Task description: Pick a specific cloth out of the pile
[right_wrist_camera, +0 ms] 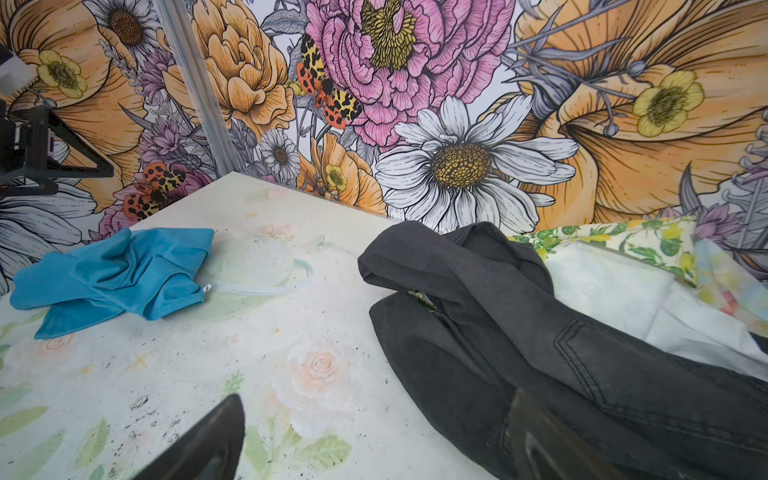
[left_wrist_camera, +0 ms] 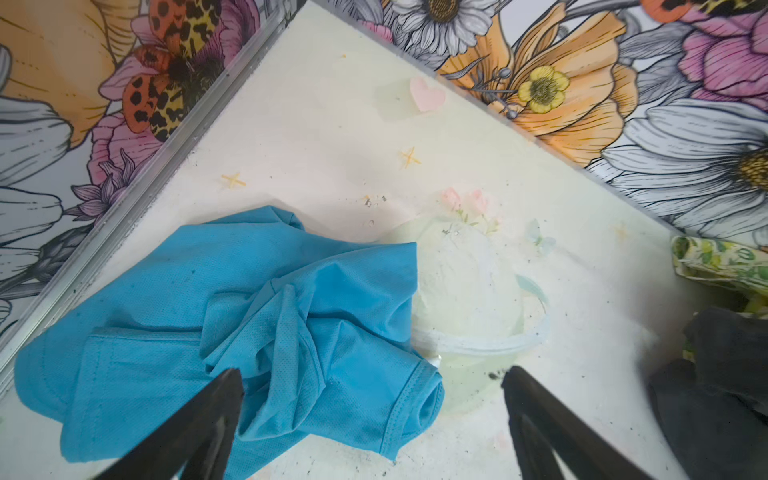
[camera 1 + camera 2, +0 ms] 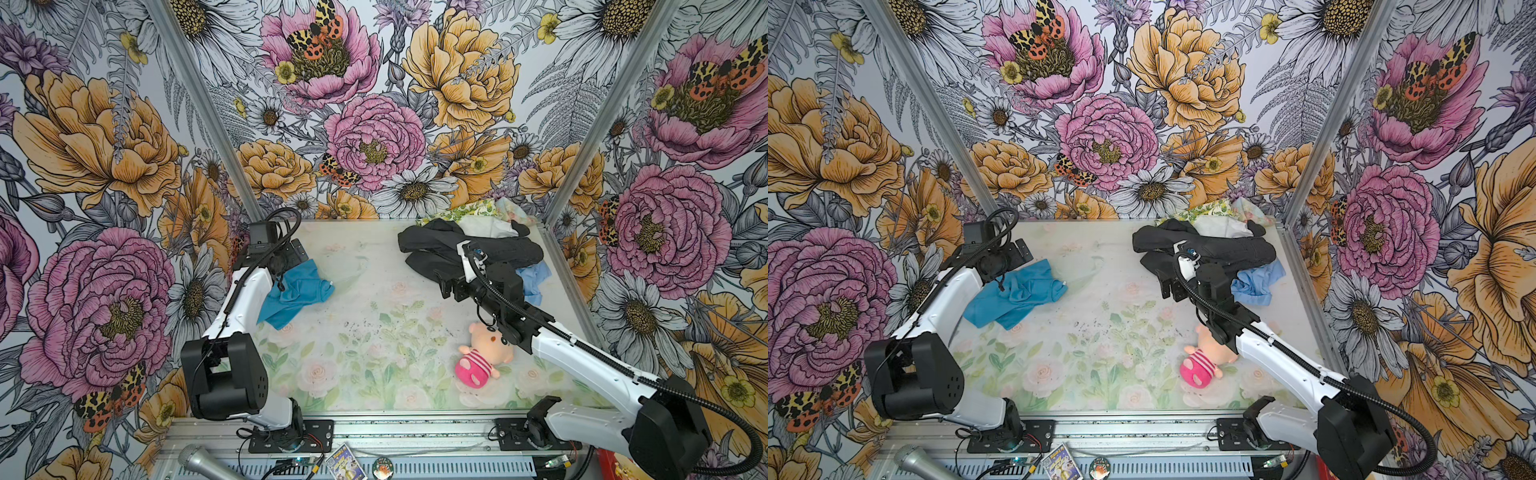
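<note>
While the left end effector (image 2: 372,374) hangs, jaws spread wide, over the cloth (image 3: 297,291) — crumpled at ten o'clock on the tabletop (image 3: 374,340) — the pile (image 3: 482,226) sits apart at one o'clock, where the right end effector (image 1: 376,399) hovers with parted jaws at the black garment (image 1: 478,332).

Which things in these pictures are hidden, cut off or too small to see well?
- Pale blue cloth: in both top views the right arm covers part of it.
- Plush pig: in a top view the right arm hides its face.
- Right end effector: the right wrist view's edge cuts off its fingers; contact with the black garment is unclear.
</note>
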